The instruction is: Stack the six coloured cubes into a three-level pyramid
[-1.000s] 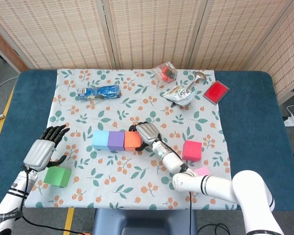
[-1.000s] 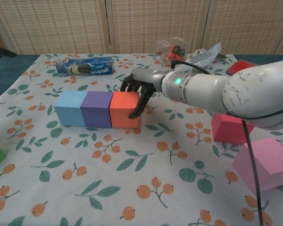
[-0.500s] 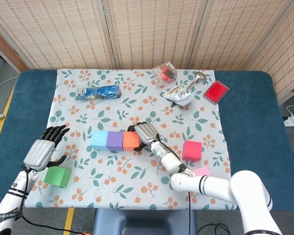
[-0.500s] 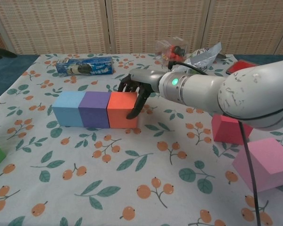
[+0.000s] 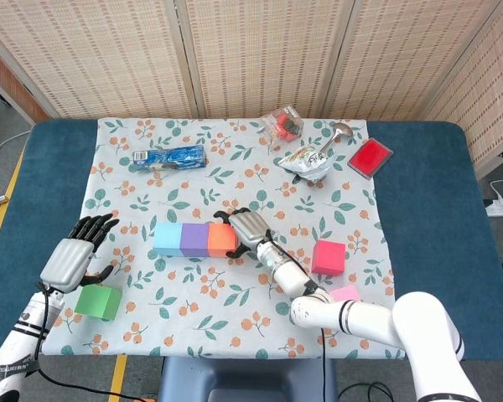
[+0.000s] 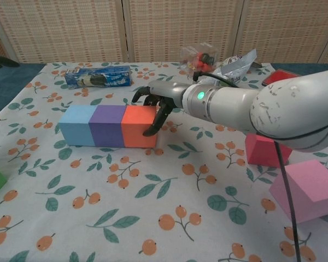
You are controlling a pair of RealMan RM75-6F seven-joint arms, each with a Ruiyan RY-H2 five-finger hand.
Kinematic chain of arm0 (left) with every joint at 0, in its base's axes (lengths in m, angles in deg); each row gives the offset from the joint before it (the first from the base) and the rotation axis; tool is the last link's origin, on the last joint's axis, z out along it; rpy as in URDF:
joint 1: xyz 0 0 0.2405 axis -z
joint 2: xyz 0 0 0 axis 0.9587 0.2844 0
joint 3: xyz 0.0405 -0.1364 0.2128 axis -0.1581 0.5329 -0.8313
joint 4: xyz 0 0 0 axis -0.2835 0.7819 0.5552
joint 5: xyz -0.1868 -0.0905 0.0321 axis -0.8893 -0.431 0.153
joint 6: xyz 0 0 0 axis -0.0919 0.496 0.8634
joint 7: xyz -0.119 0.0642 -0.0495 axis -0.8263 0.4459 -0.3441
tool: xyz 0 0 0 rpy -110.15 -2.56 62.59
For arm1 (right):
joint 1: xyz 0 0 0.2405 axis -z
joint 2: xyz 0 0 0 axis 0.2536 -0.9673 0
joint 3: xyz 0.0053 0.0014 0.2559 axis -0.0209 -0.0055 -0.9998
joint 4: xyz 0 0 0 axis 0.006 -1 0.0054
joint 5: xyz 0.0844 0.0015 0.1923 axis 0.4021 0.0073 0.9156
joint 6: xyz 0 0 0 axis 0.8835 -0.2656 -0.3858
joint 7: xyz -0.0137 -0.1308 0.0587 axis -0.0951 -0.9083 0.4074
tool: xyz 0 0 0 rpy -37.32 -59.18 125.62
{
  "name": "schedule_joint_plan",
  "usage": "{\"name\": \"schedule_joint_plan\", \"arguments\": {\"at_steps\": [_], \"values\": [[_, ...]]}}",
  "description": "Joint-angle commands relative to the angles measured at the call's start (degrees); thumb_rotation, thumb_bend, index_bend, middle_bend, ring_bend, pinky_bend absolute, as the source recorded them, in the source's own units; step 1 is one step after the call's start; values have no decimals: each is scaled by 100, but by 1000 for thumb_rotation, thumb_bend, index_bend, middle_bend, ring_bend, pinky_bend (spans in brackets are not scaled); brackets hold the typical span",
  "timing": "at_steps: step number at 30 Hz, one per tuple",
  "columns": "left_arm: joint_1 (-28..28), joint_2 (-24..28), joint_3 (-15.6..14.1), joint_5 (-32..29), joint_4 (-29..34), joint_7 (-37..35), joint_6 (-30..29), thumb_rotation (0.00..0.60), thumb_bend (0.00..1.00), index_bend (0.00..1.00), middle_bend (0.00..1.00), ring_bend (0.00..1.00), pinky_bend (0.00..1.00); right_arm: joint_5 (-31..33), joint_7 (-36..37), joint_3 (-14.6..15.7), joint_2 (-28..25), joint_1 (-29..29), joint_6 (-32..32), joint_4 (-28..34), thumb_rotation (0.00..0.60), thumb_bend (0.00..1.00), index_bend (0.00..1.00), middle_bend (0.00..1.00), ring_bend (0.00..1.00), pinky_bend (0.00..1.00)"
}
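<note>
Woven screens back a blue table (image 5: 33, 180) covered by a floral cloth (image 5: 151, 188). Base row sits mid-cloth: light blue cube (image 5: 167, 238), purple cube (image 5: 194, 239) and orange cube (image 5: 222, 239), touching side by side. Right hand (image 5: 248, 228) rests against the orange cube's right end, thumb at its front face, fingers at its back, clamped on nothing; a push, not a grasp. Left hand (image 5: 74, 255) hovers near the left edge, fingers apart and empty, just above the green cube (image 5: 99, 301). Red cube (image 5: 328, 257) lies right of the row; pink cube (image 6: 310, 189) sits near the front edge, behind the right forearm in the head view.

Judgement: step in hand is squaring the base row. Do it well by pressing flat along the row's axis, low on the face, so no cube twists or tips. Check seams are closed before lifting away straight, without dragging the orange cube.
</note>
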Motion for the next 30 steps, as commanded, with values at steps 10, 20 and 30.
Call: {"name": "schedule_joint_plan", "arguments": {"at_steps": [10,20,30], "values": [[3,-9,1,1,20,20,12,600,322,71,18,0,51,-11,-60,68,-41,28,-22,71,600,157,44,287,183,109],[2,-7,5,8,18,15,8,600,323,72,18,0,51,-39,-56,59,0,15,-32,46,600,157,0,252,157,92],[-5,-2,-3,12,21,-9,11,600,325,71,18,0,52,-128,-105,113,49,12,-63,-5,600,158,0,224,120,47]]}}
